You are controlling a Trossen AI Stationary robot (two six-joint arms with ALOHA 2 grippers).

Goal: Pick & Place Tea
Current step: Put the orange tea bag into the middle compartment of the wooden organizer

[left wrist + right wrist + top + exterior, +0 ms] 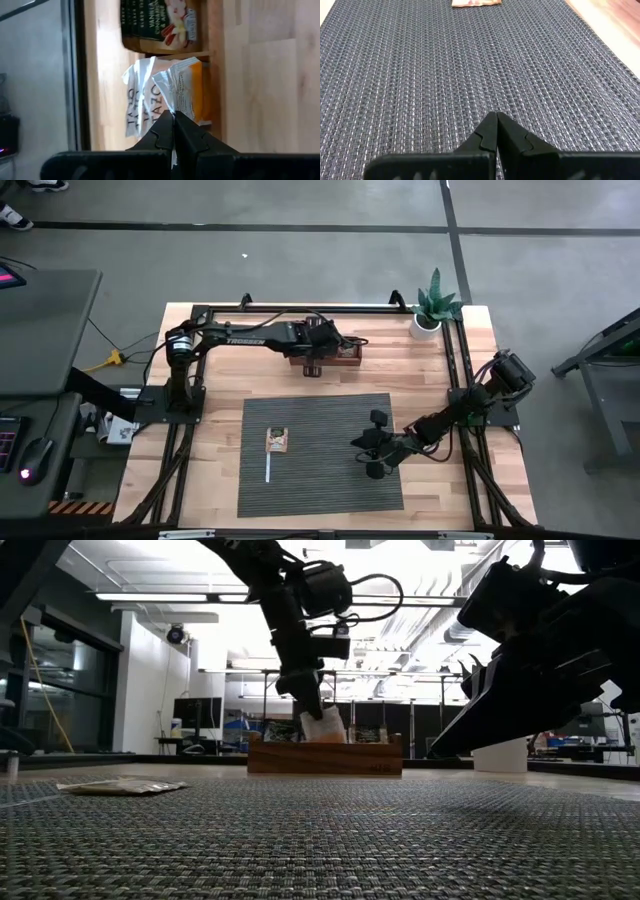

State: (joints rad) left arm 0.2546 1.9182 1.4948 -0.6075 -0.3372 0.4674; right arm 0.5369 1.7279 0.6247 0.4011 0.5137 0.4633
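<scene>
My left gripper (174, 119) reaches over the wooden box (327, 358) at the table's far side and is shut on an orange-and-white tea sachet (326, 727). More sachets stand in the box: white ones (136, 105) beside the held one and dark green ones (150, 20) in the compartment beyond. One tan sachet (277, 440) lies flat on the grey mat (320, 480), with a thin white strip (270, 470) next to it. My right gripper (496, 118) is shut and sits low over the mat's right part, touching nothing that shows. My left gripper pinches the orange-and-white sachet by its crinkled white top edge (171, 104) between the two fingertips. The fingers come from above, pointing down into the box. The sachet hangs upright below them, its lower end (330, 736) at the box rim; whether it is clear of the box I cannot tell.
A potted plant (432, 310) stands at the table's far right corner. Black frame rails (455, 380) run along the table's sides. Bare mat (445, 75) stretches between my right gripper and the lying sachet (475, 2).
</scene>
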